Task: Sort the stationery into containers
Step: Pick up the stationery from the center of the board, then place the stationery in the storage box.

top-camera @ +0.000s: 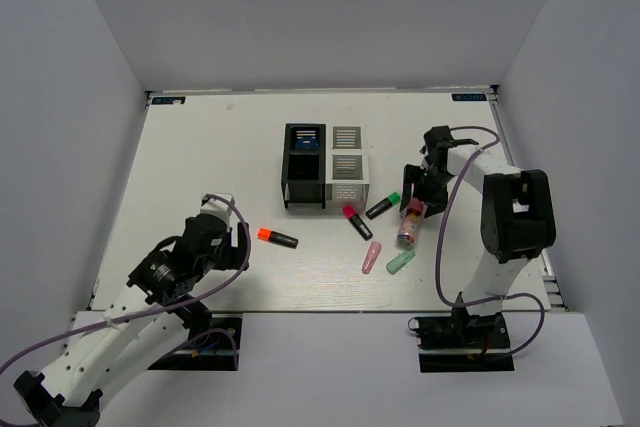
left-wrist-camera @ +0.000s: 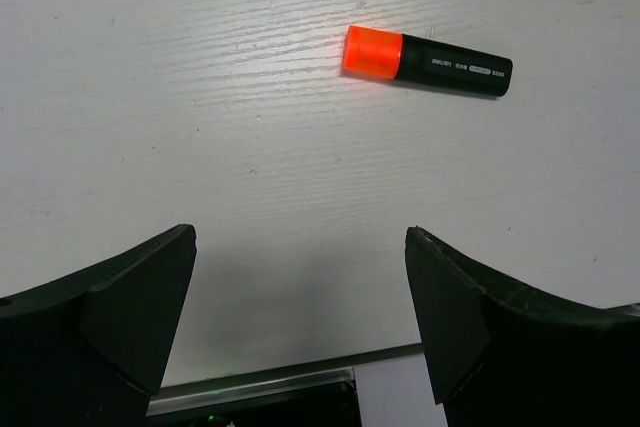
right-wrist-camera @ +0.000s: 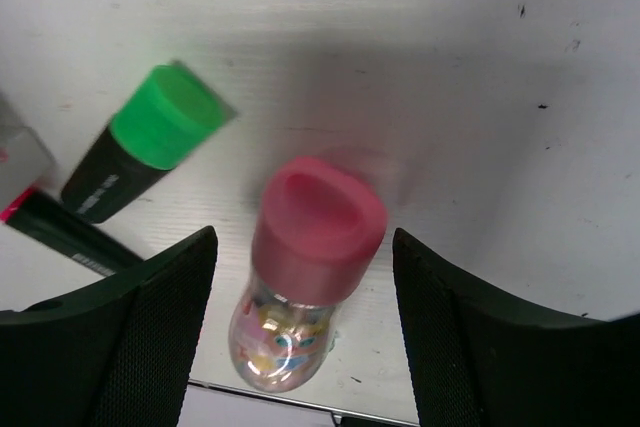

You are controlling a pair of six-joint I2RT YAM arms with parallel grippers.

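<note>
The joined black organiser (top-camera: 303, 190) and white organiser (top-camera: 347, 187) stand mid-table; a blue pot (top-camera: 305, 140) sits in the black one's far cell. My right gripper (top-camera: 419, 193) is open, its jaws (right-wrist-camera: 303, 237) either side of the pink-capped tube (right-wrist-camera: 315, 232), not touching it; the tube also shows in the top view (top-camera: 409, 224). A green-capped marker (right-wrist-camera: 140, 147) lies to its left, with a red-capped marker (top-camera: 357, 221) beyond. My left gripper (top-camera: 228, 237) is open and empty (left-wrist-camera: 300, 237), short of the orange-capped marker (left-wrist-camera: 428, 59). A pink capsule (top-camera: 372, 257) and a mint capsule (top-camera: 400, 262) lie near the front.
The table's near edge (left-wrist-camera: 300, 367) runs just under my left fingers. White walls enclose the table on three sides. A corner of the white organiser (right-wrist-camera: 20, 157) shows at the left of the right wrist view.
</note>
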